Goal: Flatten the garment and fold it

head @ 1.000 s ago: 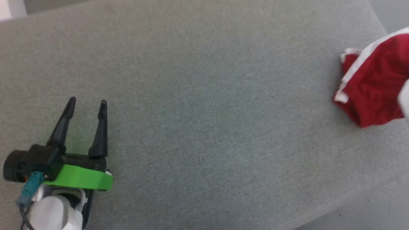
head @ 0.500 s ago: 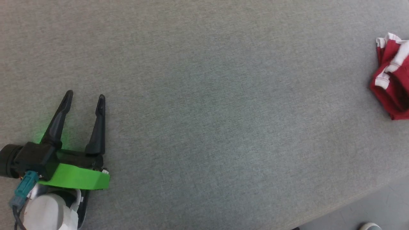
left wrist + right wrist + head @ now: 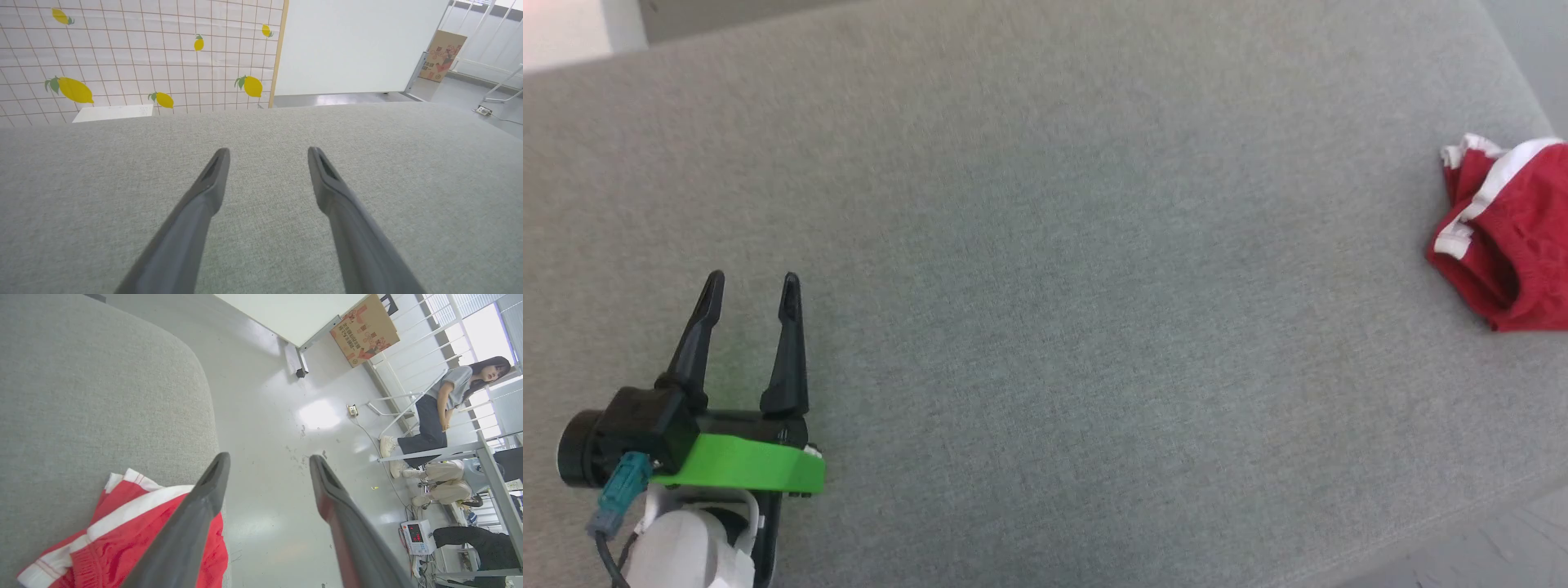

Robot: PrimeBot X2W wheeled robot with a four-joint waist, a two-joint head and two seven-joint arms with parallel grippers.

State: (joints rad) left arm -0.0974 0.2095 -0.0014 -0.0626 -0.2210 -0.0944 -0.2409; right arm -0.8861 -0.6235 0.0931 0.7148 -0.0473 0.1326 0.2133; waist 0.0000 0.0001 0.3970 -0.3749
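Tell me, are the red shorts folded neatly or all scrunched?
Scrunched. The shorts lie in a lumpy, wrinkled heap, not flat or neatly layered.

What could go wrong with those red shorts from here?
The shorts lie bunched at the table's right edge; a nudge could send them to the floor. The open right pincer points partly past that edge and may close on air. The left pincer sits far off, so flattening needs a long reach.

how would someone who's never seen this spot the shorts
Look at the wide grey padded table and follow it to its right edge, near a rounded corner. There lies a crumpled heap of shorts: bright red with white stripes, the one colourful cloth on plain grey.
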